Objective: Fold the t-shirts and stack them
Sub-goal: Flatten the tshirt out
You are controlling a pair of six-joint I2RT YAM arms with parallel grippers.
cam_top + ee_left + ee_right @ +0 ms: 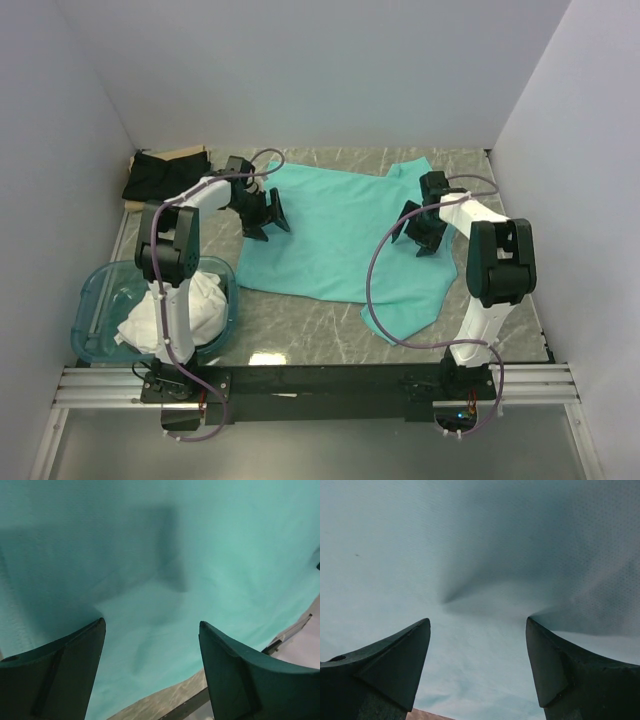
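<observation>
I have the mint-teal t-shirt (340, 235) spread on the table (300, 325) between the two arms, its body mostly flat and its near right corner rumpled towards the right arm's base. The left pincer (268, 215) stands with jaws apart over the shirt's left edge, and the right pincer (418, 232) stands equally wide over the right side; neither has cloth between its jaws. To my mind this is the approach before the first fold. I would lower each pincer onto an edge rather than the middle of the cloth, pinch a single layer on both sides at matching heights, and lift together so the fold line runs straight. From the left wrist, the left pincer (150, 625) has the hem and a strip of table just below it, which helps. From the right wrist, the right pincer (477, 622) faces mostly cloth with a few soft creases, and just a bit of its edge with a sliver of table at the bottom, so I cannot place it precisely. I cannot tell whether either pincer's tips touch the fabric. The black t-shirt (160, 175) lies bunched at the far left corner, and the white t-shirts (205, 300) in the blue tub (95, 300) are too heaped to count
</observation>
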